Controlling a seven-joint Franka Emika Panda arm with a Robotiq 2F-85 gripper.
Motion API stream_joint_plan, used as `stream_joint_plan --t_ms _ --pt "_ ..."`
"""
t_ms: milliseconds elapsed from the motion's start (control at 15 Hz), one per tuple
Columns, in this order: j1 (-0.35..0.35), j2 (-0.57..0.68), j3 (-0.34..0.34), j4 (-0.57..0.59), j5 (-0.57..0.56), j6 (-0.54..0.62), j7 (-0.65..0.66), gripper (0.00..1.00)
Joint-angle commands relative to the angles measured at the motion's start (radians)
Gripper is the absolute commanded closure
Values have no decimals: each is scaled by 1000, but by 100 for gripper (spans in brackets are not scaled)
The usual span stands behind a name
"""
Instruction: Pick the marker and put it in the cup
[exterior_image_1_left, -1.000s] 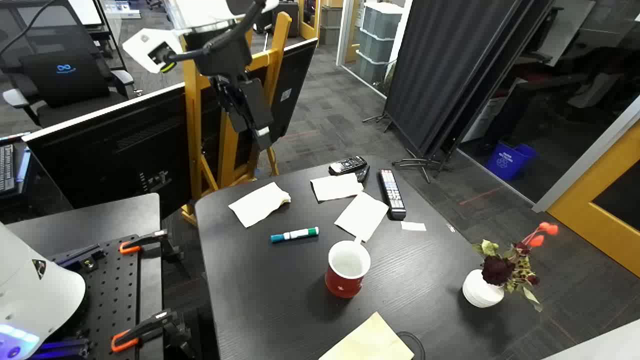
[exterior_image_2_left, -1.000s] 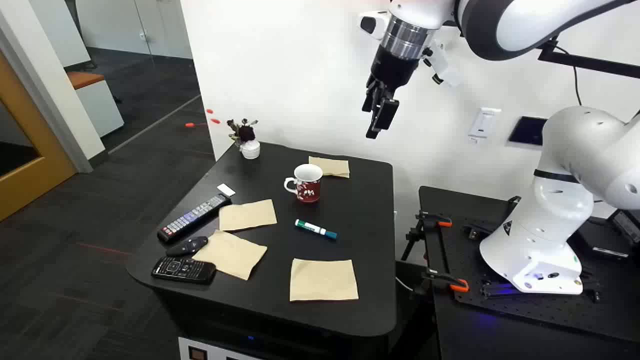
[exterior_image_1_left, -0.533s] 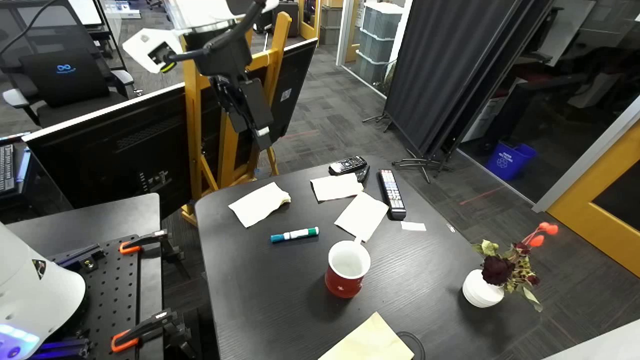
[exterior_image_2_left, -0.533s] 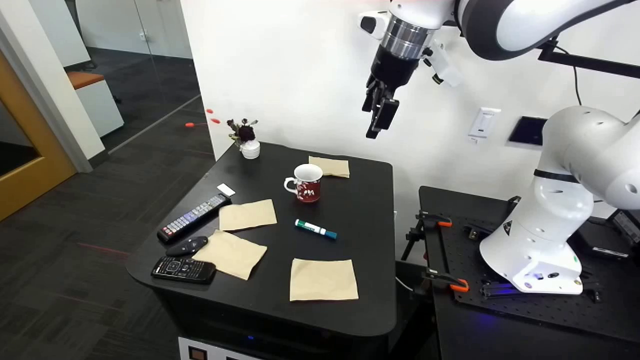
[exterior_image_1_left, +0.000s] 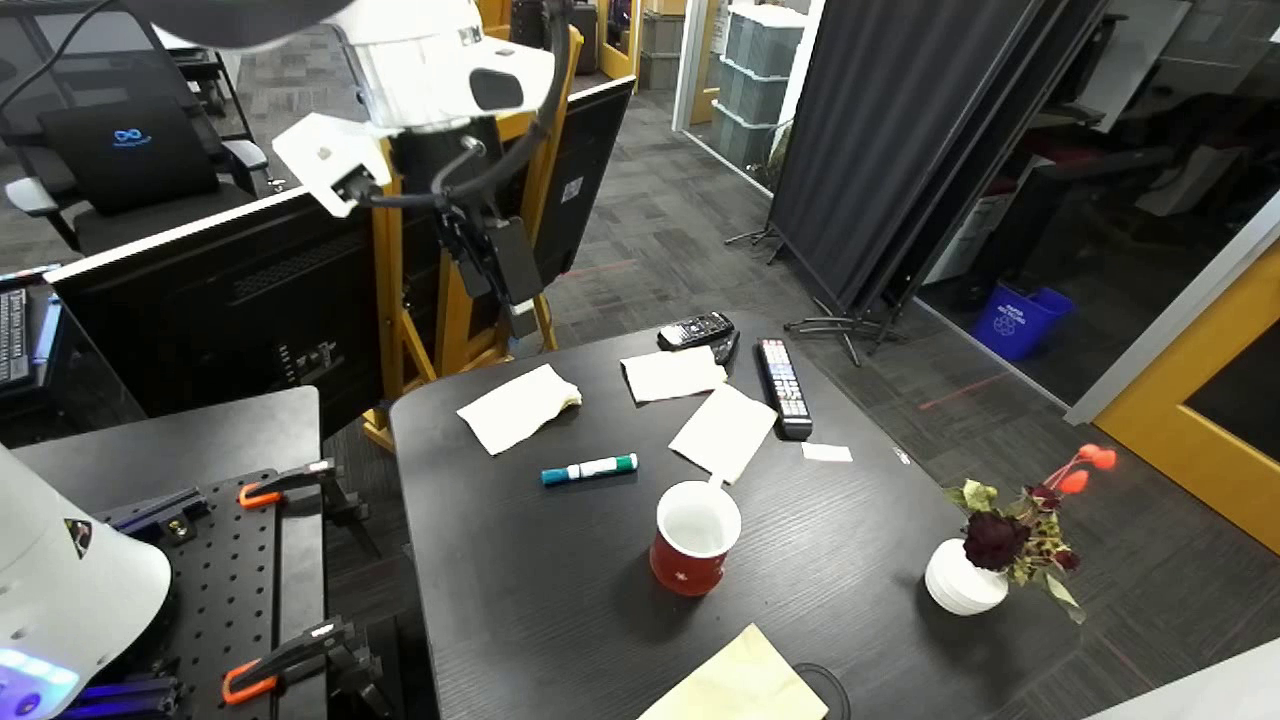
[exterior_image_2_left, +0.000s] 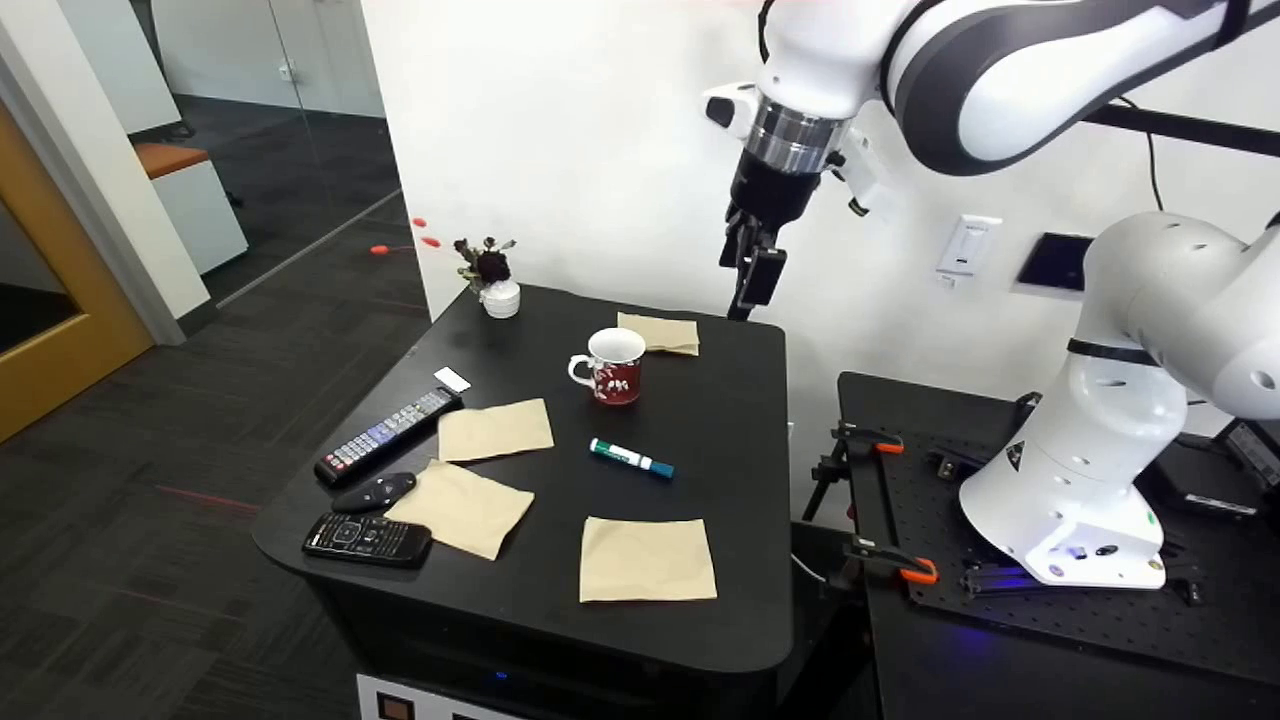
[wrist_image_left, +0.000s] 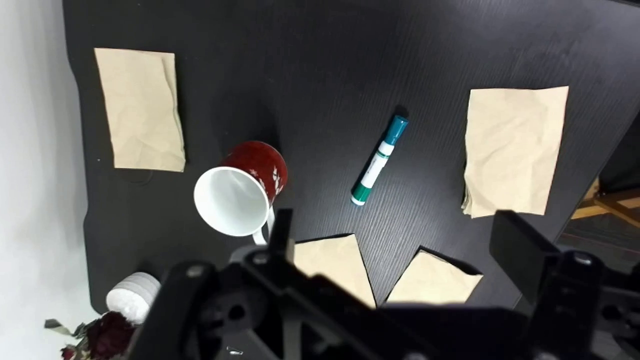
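Gripper (wrist_image_left: 395, 218), its two black fingers (wrist_image_left: 520, 245) spread wide apart, hangs above a dark wood-grain table (wrist_image_left: 310, 55). A capped marker (wrist_image_left: 377, 162) lies flat on the tabletop, well apart from the fingertips; it has a teal-blue cap, a white barrel and a green end.

In the wrist view, the gripper comes in from the bottom edge. The marker lies higher in the picture than the fingertips and, from side to side, between them. It slants, its cap pointing up and to the right, its green end nearer the fingers. Left of it, near but apart, stands a red mug (wrist_image_left: 260, 162) with a white inside and a white pattern; its handle points toward the finger at the left of the picture. Right of the marker lies a tan paper napkin (wrist_image_left: 515, 152), one of four on the table.

In both exterior views, the gripper is higher than the marker, fingertips pointing down. In an exterior view, it hangs in front of a white wall (exterior_image_2_left: 560, 150); the marker lies lower, to its left and closer to the camera, with the mug upright beyond.
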Motion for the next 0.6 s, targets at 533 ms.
stream_joint_plan --t_ms 533 --pt "-30 446 59 52 -20 419 356 0"
